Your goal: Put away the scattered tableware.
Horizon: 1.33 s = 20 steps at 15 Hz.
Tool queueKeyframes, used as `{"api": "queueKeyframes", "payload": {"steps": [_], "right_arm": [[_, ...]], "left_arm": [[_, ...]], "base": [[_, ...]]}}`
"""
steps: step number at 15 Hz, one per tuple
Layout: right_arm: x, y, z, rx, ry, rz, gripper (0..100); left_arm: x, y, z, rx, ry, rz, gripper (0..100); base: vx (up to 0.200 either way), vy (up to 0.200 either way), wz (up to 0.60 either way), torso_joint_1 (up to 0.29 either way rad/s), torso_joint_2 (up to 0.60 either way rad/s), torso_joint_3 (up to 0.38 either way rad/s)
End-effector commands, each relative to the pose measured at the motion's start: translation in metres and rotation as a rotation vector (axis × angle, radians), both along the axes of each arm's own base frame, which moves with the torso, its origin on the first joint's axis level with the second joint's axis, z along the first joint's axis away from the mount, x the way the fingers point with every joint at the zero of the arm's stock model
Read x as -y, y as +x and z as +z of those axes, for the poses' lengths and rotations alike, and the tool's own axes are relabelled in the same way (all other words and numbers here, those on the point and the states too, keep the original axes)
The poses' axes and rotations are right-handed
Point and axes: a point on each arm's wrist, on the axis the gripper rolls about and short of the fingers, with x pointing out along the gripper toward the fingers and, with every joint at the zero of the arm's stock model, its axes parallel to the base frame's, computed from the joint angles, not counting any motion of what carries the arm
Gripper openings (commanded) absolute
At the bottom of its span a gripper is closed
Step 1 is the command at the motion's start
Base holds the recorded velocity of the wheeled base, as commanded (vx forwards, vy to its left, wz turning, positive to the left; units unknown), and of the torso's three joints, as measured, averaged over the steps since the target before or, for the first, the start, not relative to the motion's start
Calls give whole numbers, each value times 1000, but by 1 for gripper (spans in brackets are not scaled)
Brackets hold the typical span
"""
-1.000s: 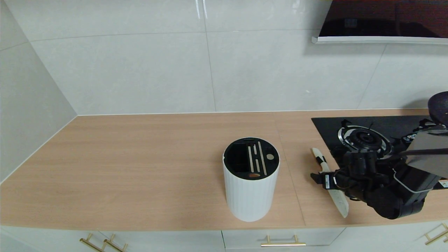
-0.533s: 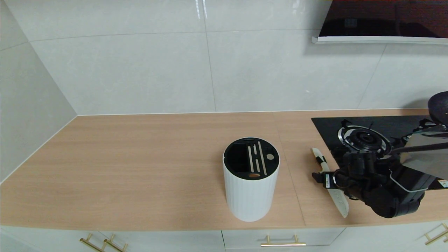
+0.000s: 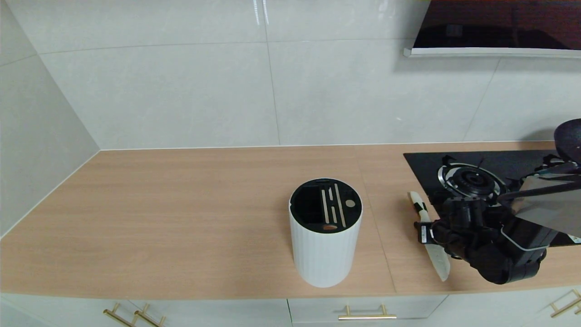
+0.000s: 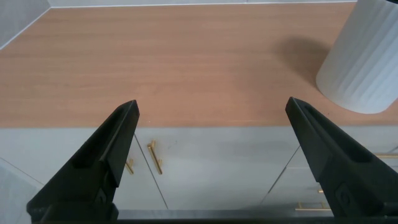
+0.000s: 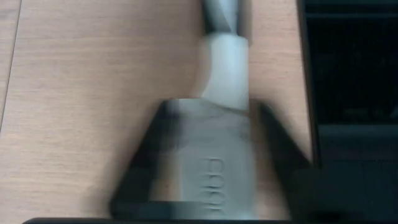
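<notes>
The wood surface (image 3: 181, 218) carries the stove (image 3: 472, 179) at right and the white slotted holder (image 3: 325, 236) at centre. The cream knife (image 3: 438, 263) lies between them, just beside the stove, clamped by the right hand (image 3: 425, 231). The left hand (image 4: 211, 106) hangs with fingers spread near the surface's near edge. Risk: the knife may pivot or slip in the grip on lifting. Since the earlier frame, its far end has swung slightly right.
</notes>
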Motion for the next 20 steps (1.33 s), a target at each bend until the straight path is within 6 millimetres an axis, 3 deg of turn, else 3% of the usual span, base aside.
{"api": "queueKeyframes", "payload": {"steps": [1, 5, 8, 12, 14, 16, 18, 20], "right_arm": [[-1, 0, -5, -17, -2, 1, 0], [-1, 0, -1, -5, -7, -6, 0], [-1, -5, 21, 43, 4, -4, 0], [-9, -37, 89, 179, 34, 46, 0], [-15, -59, 126, 230, 53, 92, 0], [-18, -73, 167, 299, 96, 187, 0], [-28, -82, 202, 349, 124, 259, 0], [-46, -94, 228, 391, 141, 329, 0]], "left_arm": [[0, 0, 0, 0, 0, 1, 100], [0, 0, 0, 0, 0, 1, 100], [0, 0, 0, -2, 0, 1, 100], [0, -1, 5, 32, -1, -2, 100], [1, -12, 41, 171, -27, -71, 100], [5, -11, 82, 77, -20, -213, 100], [7, 12, 134, 0, -22, -343, 100], [9, 53, 184, -52, -27, -424, 100]], "base": [[0, 0, 0, 0, 0, 0], [0, 0, 0, 0, 0, 0], [0, 0, 0, 0, 0, 0], [0, 0, 0, 0, 0, 0], [0, 0, 0, 0, 0, 0], [0, 0, 0, 0, 0, 0], [0, 0, 0, 0, 0, 0], [0, 0, 0, 0, 0, 0]]}}
